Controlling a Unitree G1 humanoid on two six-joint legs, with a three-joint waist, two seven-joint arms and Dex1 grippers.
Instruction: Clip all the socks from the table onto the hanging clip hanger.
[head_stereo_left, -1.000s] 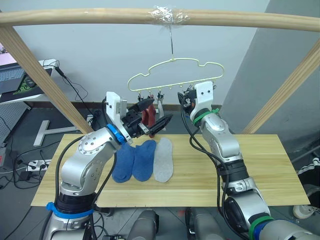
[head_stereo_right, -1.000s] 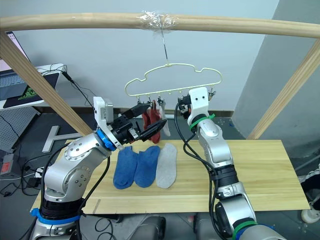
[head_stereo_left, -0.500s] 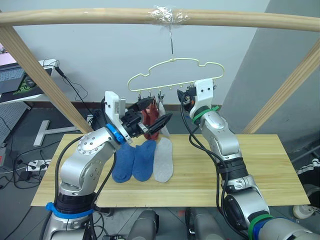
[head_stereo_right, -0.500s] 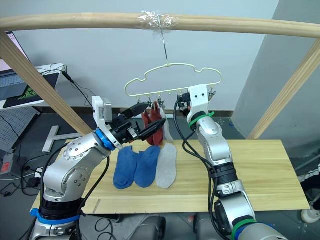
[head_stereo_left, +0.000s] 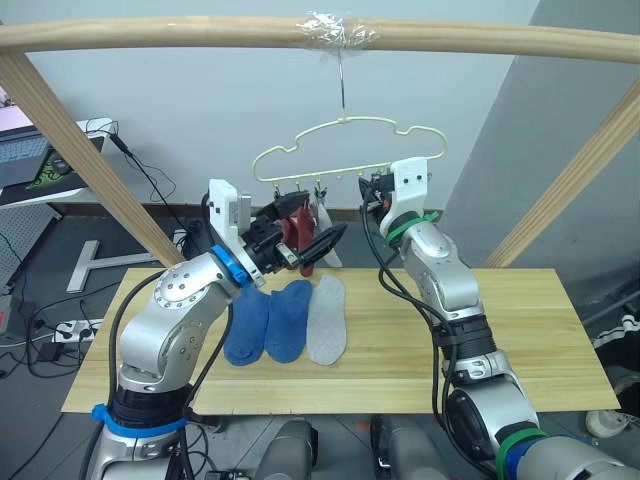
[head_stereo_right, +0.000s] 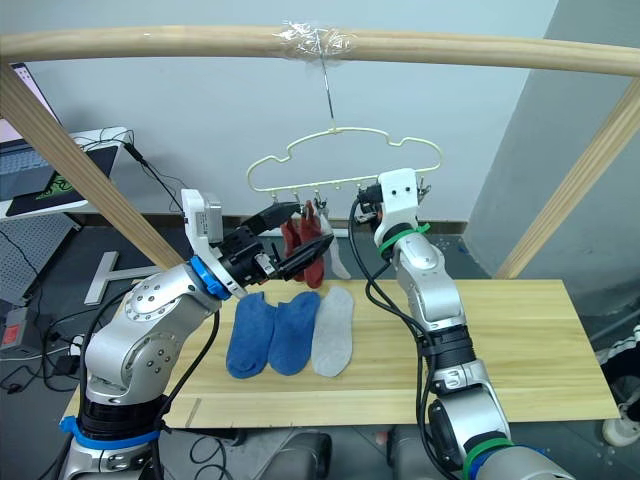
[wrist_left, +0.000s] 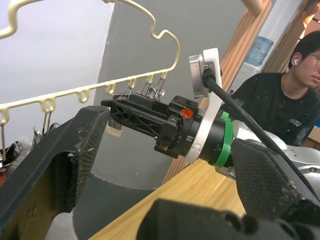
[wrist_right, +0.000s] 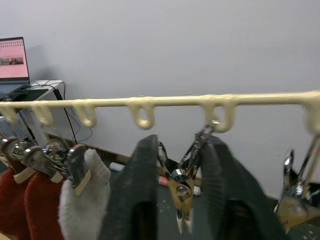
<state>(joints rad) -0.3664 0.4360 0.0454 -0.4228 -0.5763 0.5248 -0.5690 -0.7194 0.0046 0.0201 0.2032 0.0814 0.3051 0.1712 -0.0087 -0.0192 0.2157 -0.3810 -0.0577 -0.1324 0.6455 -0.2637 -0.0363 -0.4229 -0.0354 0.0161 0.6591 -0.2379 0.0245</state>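
Two black fingers of the right gripper (wrist_right: 176, 200) sat either side of a metal clip (wrist_right: 181, 189) under the hanger (head_stereo_left: 345, 150), pinching its handles as far as we could tell. That clip was the first of the right-hand group; the hanger hung by its hook from a taped wooden pole (head_stereo_left: 150, 33).

Left gripper (head_stereo_left: 305, 232) was raised next to the left clip group, fingers spread wide, nothing in it. We saw three socks already clipped: two red socks (wrist_right: 27, 197) and one white-grey sock (wrist_right: 82, 200), side by side.

On the table (head_stereo_left: 520, 330) we counted three more lying flat in a row, touching: two blue socks (head_stereo_left: 268, 318) on the left and one grey sock (head_stereo_left: 326, 320) on the right.

A person (wrist_left: 280, 100) in a dark top showed in the left wrist view behind the right arm.
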